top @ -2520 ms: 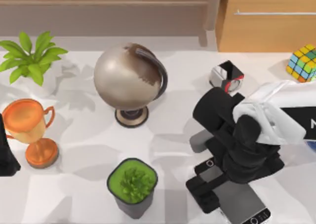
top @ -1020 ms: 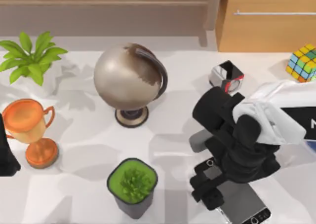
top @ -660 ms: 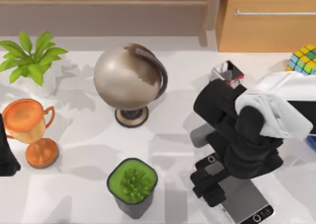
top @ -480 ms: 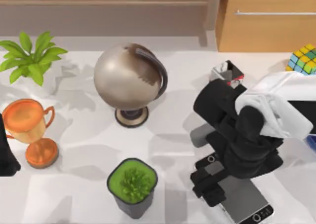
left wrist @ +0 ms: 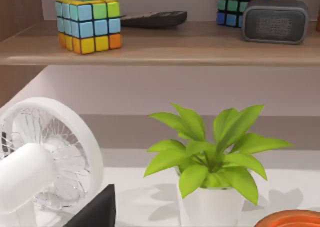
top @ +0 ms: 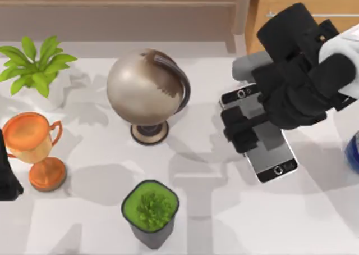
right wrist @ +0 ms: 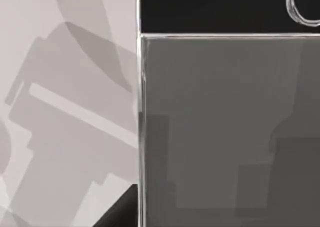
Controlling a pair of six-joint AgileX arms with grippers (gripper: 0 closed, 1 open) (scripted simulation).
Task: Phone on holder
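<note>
So the right gripper [top: 249, 132] has its fingers clamped on the phone [top: 268, 148], pinching it across its long silver edges, and the whole thing is up off the counter [top: 101, 159] on the right half of the top view. The phone sits at a tilt, screen up, with one black bezel toward the cabinet side and the home-button end pointing toward the near right. In the right wrist view the phone [right wrist: 225, 127] shows its thin silver edge against the pale counter [right wrist: 65, 112] with arm shadows on it.

Room-wise: the globe [top: 147, 92] is just to the left of the phone, the dark pot with the green plant [top: 150, 213] is near the front edge, and there's bare counter below and right of the phone.

Left arm is parked at the far left edge by the trophy [top: 32, 148]; can't tell what its fingers are doing. Its wrist view looks at a leafy plant [left wrist: 210, 162], a white fan [left wrist: 45, 162] and a shelf [left wrist: 160, 47] with a puzzle cube [left wrist: 89, 24].
</note>
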